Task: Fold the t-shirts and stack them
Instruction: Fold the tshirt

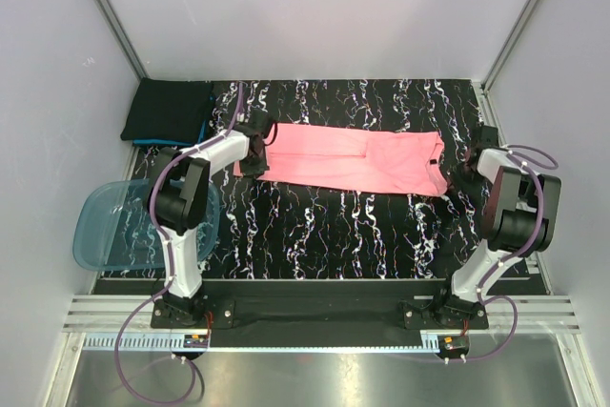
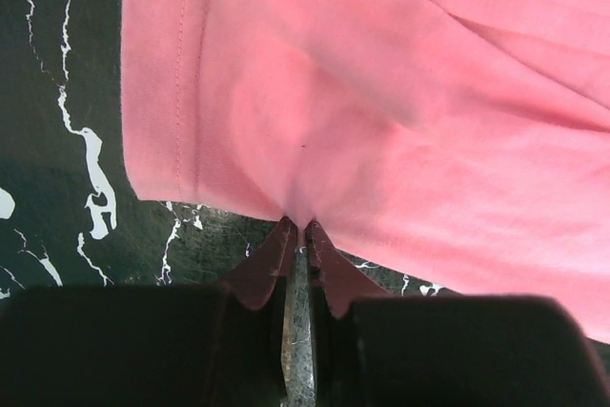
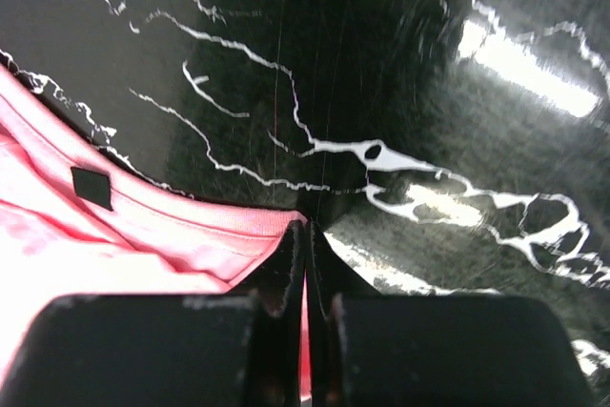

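**Desk** (image 1: 362,226): black surface with white veining. It carries three t-shirts and part of a tub.

**Pink t-shirt** (image 1: 353,159): lies flat as a long, narrow band across the middle of the desk, toward the far edge. Its long axis runs from left to right. The neck end points to the right edge. A small dark label (image 3: 92,188) shows inside the collar in the right wrist view. The stitched hem is at the left end, visible in the left wrist view.

**Left claw** (image 2: 297,228): positioned at the near-left corner of the pink t-shirt (image 2: 400,121). The fingers (image 2: 265,269) are drawn together and clamp the near edge of the cloth, just beside the hem. The cloth puckers to a point at the fingertips.

**Right claw** (image 3: 305,234): positioned at the right end of the pink t-shirt (image 3: 143,235). The fingers (image 3: 278,274) are pressed together on the ribbed collar edge. A strip of pink cloth shows between them.

**Black t-shirt** (image 1: 170,108): folded, at the far-left corner of the desk. It lies on top of a teal-blue t-shirt (image 1: 164,143), of which only a thin edge shows along the near side and the right side. This stack is apart from the pink t-shirt.

**Tub** (image 1: 100,226): translucent blue plastic, at the left edge of the desk, beside the left arm. It overhangs that edge.
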